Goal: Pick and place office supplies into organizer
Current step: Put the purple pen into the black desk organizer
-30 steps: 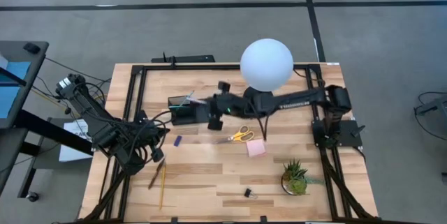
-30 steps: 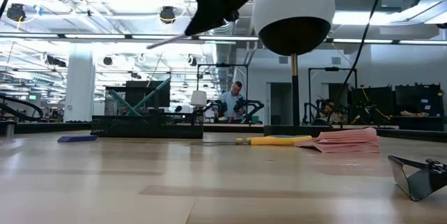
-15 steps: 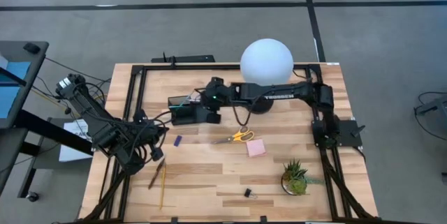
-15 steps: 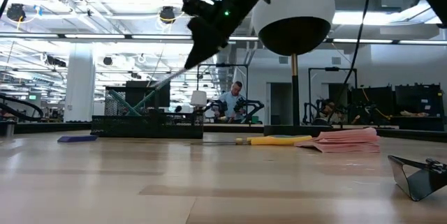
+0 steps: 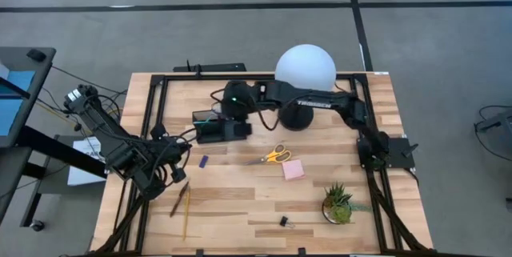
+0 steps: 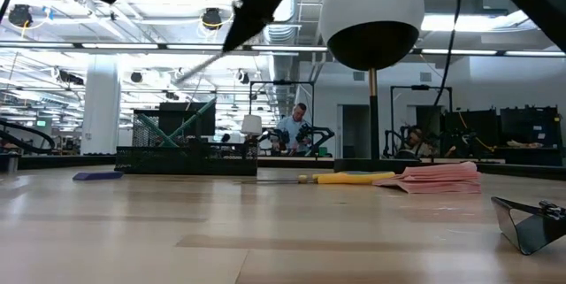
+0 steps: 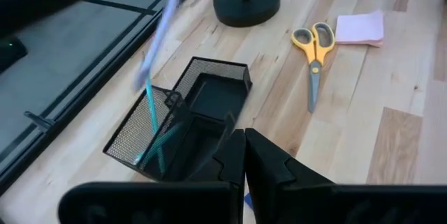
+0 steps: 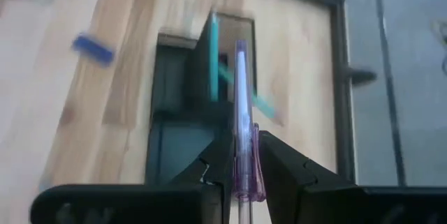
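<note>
The black mesh organizer (image 5: 216,126) stands at the far left of the table, with teal pens (image 7: 157,137) leaning in its taller cup. My right gripper (image 8: 242,142) hangs above it, shut on a purple pen (image 6: 202,61) that slants down over the cup. My left gripper (image 7: 244,155) waits shut at the table's left, near the organizer. On the wood lie yellow-handled scissors (image 5: 273,157), a pink sticky pad (image 5: 293,169), a small blue piece (image 5: 203,162), a brown pen and a yellow pencil (image 5: 183,203) and a black clip (image 5: 283,221). My right gripper pinches the purple pen between its two fingers near the pen's thicker back end (image 8: 242,172). The pen runs on past the fingertips along their line. The fingers come from above, slanting down toward the table's left. The pen hangs clear above the organizer, its free end (image 8: 239,60) lowest.
A white globe lamp (image 5: 305,73) on a round black base (image 7: 246,1) stands to the right of the organizer, close under my right arm. A small potted plant (image 5: 338,202) sits near the front right. A black frame rail (image 5: 240,77) runs along the table's edges.
My right gripper has carried the purple pen a little toward the table's far-left. It has tipped, so the pen went from nearly level to slanting down. The gripper has stayed shut on the pen.
</note>
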`<state>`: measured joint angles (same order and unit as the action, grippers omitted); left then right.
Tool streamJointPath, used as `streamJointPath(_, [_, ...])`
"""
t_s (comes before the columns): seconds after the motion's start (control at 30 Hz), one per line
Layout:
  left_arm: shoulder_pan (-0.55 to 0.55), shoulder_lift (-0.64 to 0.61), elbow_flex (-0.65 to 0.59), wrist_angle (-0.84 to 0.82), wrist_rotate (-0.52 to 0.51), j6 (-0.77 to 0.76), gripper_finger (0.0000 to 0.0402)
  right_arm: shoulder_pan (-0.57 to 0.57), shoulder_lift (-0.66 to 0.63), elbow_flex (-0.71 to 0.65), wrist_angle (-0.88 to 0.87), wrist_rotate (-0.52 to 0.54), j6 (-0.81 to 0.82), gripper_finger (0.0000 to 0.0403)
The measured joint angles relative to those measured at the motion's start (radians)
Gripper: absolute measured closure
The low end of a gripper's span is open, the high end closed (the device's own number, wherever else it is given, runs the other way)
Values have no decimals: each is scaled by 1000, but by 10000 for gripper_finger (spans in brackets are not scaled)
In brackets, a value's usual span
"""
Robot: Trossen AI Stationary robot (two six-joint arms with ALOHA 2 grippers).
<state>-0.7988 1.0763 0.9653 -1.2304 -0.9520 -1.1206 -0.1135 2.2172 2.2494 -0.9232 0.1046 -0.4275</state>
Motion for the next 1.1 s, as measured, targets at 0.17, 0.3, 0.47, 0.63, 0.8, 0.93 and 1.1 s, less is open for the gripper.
streamJointPath(0.17, [0,-1,0,-21,-2,0,401,-2,80,95,-61,-27,-18,350])
streamJointPath(0.3, [0,-1,0,-21,1,0,401,-5,137,102,-41,-24,-44,350])
streamJointPath(0.47, [0,-1,0,-22,5,1,401,-9,160,105,-11,-24,-56,350])
streamJointPath(0.63, [0,-1,0,-21,5,8,401,-12,173,106,-5,2,-204,350])
streamJointPath(0.8, [0,-1,0,-21,5,23,401,-12,179,107,12,2,-355,349])
streamJointPath(0.93, [0,-1,0,-21,6,42,401,-6,181,106,79,-2,-504,349])
streamJointPath(1.1, [0,-1,0,-21,7,43,401,-4,180,107,139,-3,-622,349])
